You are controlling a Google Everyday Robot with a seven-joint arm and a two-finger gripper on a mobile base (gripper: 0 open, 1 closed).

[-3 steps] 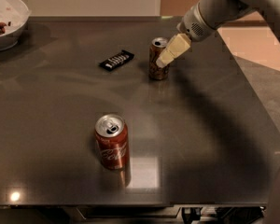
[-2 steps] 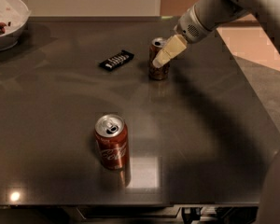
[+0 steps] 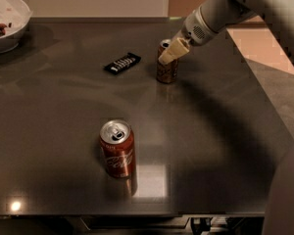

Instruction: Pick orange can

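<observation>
The orange can (image 3: 166, 73) stands upright on the dark table (image 3: 210, 146), at the back, right of centre. It has a dull orange-brown body and a silver top. My gripper (image 3: 171, 52) comes in from the upper right on the pale arm (image 3: 220, 11). Its cream tip lies over the can's top and upper right side and hides part of the rim. The can rests on the table.
A red cola can (image 3: 118, 150) stands upright near the front, left of centre. A flat black packet (image 3: 122, 63) lies left of the orange can. A white bowl (image 3: 7, 26) with food sits at the back left corner. The table's right edge runs close beside the arm.
My gripper has moved left, from beside the orange can's right side to over its top. The cans, the packet and the bowl have not moved.
</observation>
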